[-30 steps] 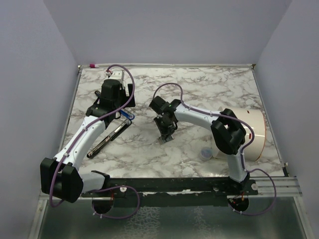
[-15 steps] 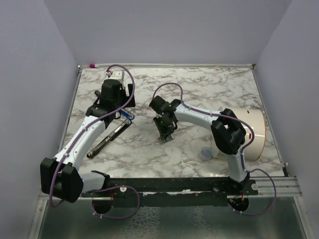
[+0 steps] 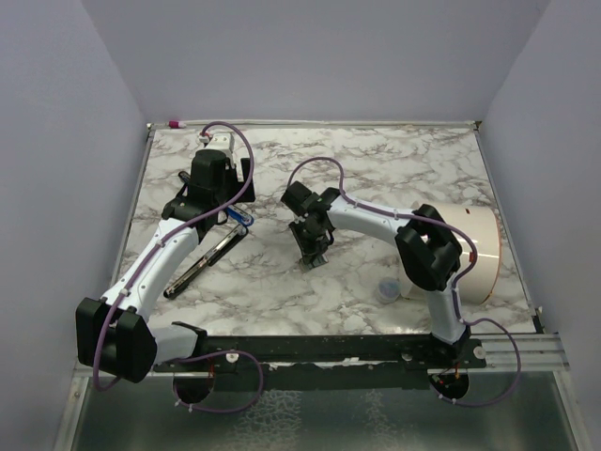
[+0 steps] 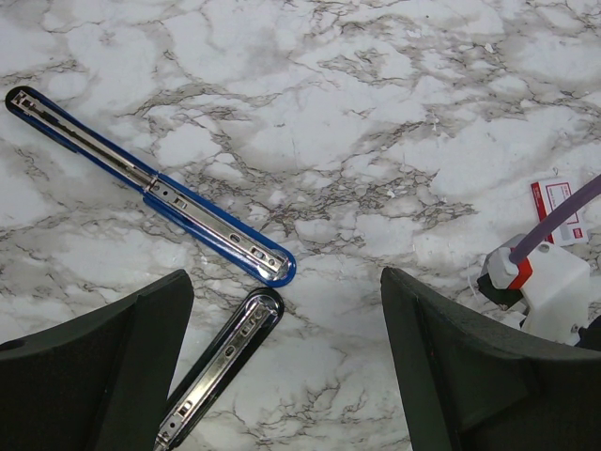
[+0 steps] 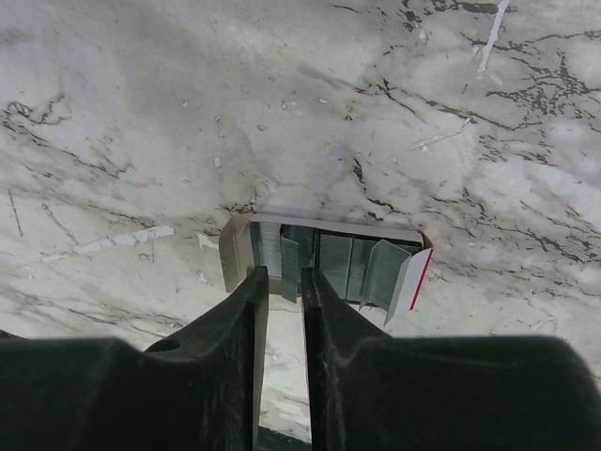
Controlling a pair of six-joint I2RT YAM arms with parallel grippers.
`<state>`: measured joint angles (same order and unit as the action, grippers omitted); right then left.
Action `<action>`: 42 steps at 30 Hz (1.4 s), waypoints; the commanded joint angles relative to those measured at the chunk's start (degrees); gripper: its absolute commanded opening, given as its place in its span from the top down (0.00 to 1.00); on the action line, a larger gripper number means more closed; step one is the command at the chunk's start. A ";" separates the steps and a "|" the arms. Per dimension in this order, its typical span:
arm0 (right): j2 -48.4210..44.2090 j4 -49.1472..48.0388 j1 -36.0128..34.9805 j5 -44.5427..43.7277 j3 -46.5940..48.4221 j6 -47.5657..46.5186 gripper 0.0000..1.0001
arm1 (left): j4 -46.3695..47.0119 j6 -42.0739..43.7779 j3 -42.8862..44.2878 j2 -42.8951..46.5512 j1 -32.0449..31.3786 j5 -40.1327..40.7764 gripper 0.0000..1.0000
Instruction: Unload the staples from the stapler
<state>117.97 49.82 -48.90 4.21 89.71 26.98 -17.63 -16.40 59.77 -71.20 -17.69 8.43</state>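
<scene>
The stapler (image 4: 202, 211) looks opened out on the marble: a long blue arm with a silvery rail, and a black arm (image 4: 221, 362) beside its rounded end. It also shows in the top view as a blue tip (image 3: 240, 216) and a black bar (image 3: 202, 258). My left gripper (image 4: 285, 282) hangs open above those ends, touching nothing. My right gripper (image 5: 285, 272) reaches into a small white cardboard box (image 5: 235, 254) holding strips of staples (image 5: 376, 268). Its jaws are nearly together around one upright strip (image 5: 291, 252). In the top view the right gripper (image 3: 313, 252) points down at mid table.
A white label with red marks (image 4: 557, 200) and a white block with a purple cable (image 4: 549, 287) lie right of the left gripper. A big white roll (image 3: 474, 249) and a small clear cap (image 3: 387, 291) sit by the right arm. Walls surround the table.
</scene>
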 commanded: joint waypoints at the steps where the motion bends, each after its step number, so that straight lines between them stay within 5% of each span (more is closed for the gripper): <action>1: 1.25 -0.86 -0.14 0.30 -0.39 0.64 0.79 | 1.00 -0.21 1.01 0.54 0.37 -0.71 0.16; 42: -1.96 -0.43 -0.14 0.92 0.56 2.36 0.99 | 1.02 -0.21 1.05 0.37 0.31 -1.48 0.16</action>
<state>118.67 49.84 -48.90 4.21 89.49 28.34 -17.63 -16.40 59.77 -71.20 -17.67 8.36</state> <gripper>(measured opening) 0.013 0.839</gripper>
